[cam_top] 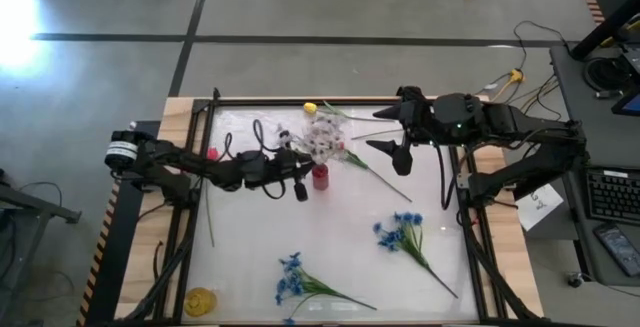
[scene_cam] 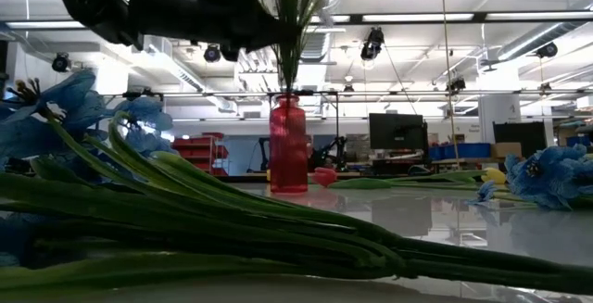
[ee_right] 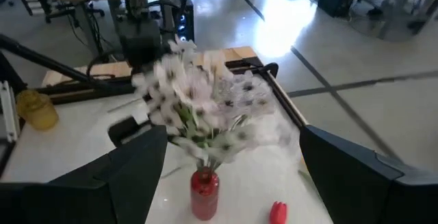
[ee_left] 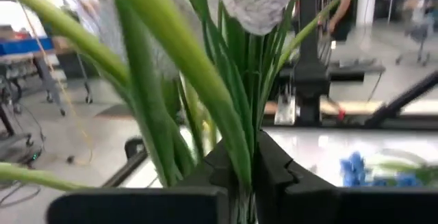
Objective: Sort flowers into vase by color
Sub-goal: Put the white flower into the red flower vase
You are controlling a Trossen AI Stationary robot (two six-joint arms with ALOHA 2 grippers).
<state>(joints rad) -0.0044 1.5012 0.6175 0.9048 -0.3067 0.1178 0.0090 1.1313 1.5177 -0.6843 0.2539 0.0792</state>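
At table centre, the left gripper (cam_top: 300, 172) — fingers pressed together on green stems — holds the white blossom spray (cam_top: 322, 139) in the red vase (cam_top: 320, 176). At two o'clock hovers the right gripper (cam_top: 395, 139), fingers spread. Blue flowers (cam_top: 402, 233) lie at five and six o'clock — a yellow vase (cam_top: 200, 301) at seven.

I work in a lab hall: bare concrete floor (cam_top: 330, 7), trailing cables (cam_top: 520, 42), ceiling striplights (scene_cam: 408, 16), monitors (scene_cam: 397, 132) on benches behind.
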